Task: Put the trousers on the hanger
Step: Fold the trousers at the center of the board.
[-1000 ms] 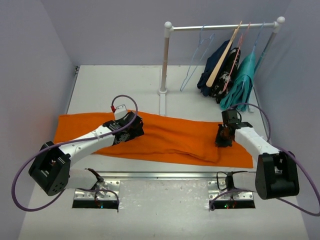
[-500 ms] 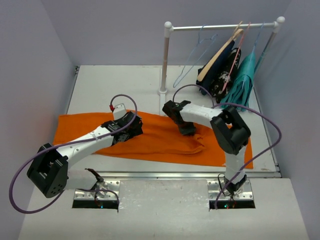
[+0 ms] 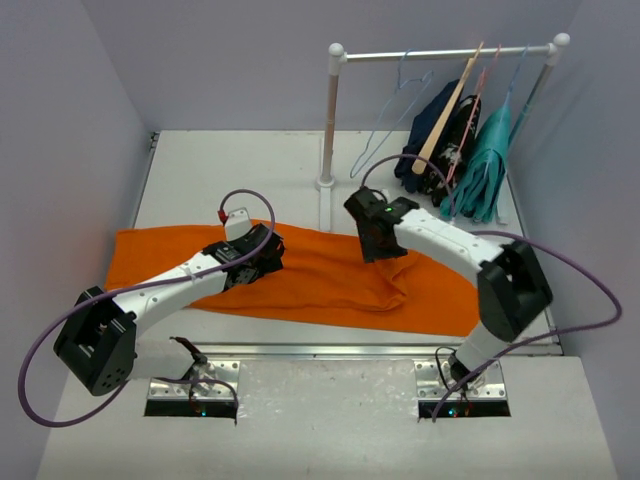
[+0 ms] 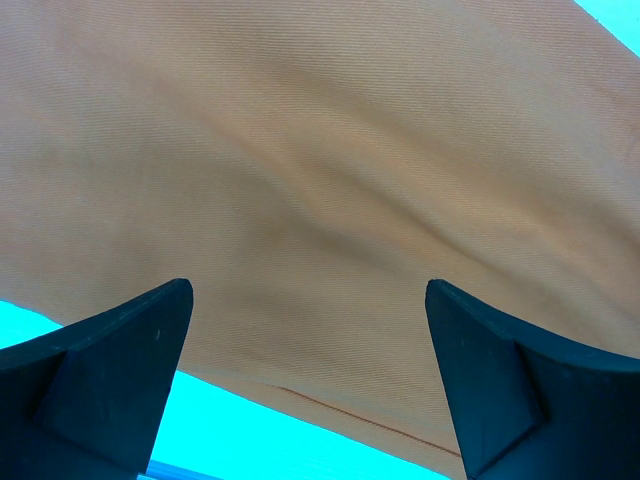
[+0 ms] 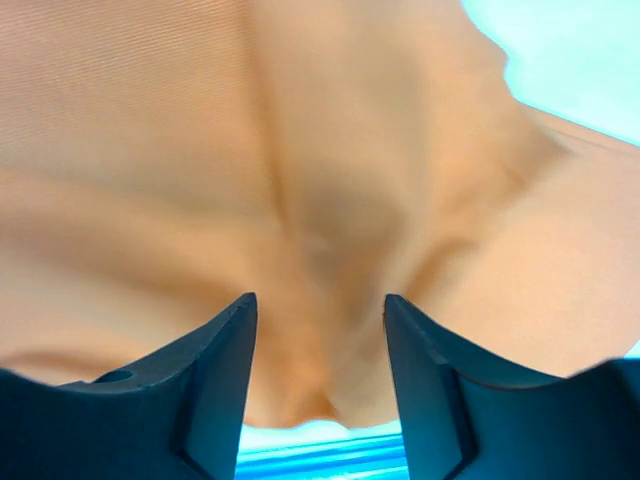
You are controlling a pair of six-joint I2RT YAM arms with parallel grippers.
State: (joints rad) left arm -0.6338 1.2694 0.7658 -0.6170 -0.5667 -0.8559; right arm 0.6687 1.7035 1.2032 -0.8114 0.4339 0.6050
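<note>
Two grippers are set on the trousers, which are laid out in a long band across the middle of the top view. The left gripper is spread wide just above the cloth. The right gripper is narrowed onto a raised fold. A clean lift is judged to need every layer pinched, not only the top one. The hanger is hung from the rail at upper right, well apart. The table is pale grey and enclosed by lilac walls.
</note>
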